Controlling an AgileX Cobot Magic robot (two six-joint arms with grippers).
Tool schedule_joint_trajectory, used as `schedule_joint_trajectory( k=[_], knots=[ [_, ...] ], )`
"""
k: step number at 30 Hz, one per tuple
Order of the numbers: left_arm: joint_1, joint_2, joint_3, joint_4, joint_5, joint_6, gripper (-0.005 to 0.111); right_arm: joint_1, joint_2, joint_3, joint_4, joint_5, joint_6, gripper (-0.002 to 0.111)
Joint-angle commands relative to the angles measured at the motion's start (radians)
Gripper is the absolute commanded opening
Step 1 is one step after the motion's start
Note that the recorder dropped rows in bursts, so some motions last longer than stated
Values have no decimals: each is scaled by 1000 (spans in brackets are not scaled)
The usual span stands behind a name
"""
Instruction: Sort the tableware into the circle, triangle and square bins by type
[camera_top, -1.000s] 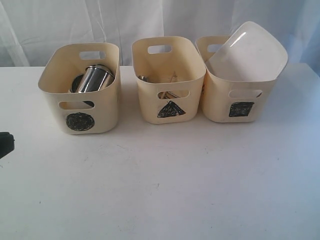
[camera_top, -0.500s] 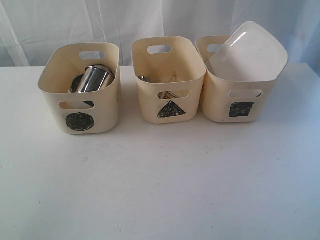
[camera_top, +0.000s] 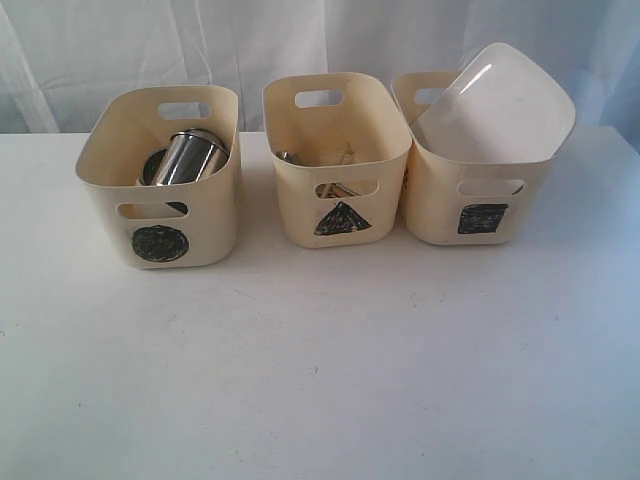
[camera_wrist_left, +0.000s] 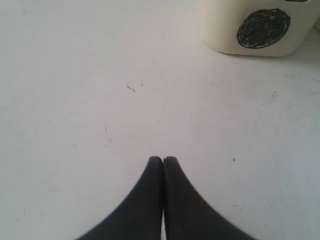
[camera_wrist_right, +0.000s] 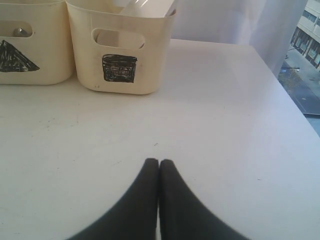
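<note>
Three cream tubs stand in a row at the back of the table. The circle bin (camera_top: 160, 190) (camera_wrist_left: 252, 27) on the left holds a shiny steel mug (camera_top: 190, 157) lying against another steel piece. Cutlery (camera_top: 318, 157) shows dimly inside the triangle bin (camera_top: 337, 160) (camera_wrist_right: 27, 50) in the middle. A large white square plate (camera_top: 497, 103) leans tilted in the square bin (camera_top: 475, 190) (camera_wrist_right: 122, 55) on the right. Neither arm appears in the exterior view. My left gripper (camera_wrist_left: 163, 160) is shut and empty over bare table, short of the circle bin. My right gripper (camera_wrist_right: 158, 162) is shut and empty, short of the square bin.
The white table (camera_top: 320, 360) stretches in front of the bins. A white curtain (camera_top: 300, 40) hangs behind them. The table's right edge (camera_wrist_right: 287, 95) runs past the square bin, with a window view beyond it.
A dark part of the left arm at the exterior view's left edge one second ago has left that view. The bins and their contents have not moved.
</note>
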Motion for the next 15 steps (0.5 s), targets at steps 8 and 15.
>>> schedule_joint_trajectory(
  k=[8,15],
  knots=[
    [1,-5,8,-8,-111,3,0,-7,-5,6,-6,-17,7,0],
    [1,-5,8,-6,-111,3,0,-7,-5,6,-6,-17,7,0]
  ],
)
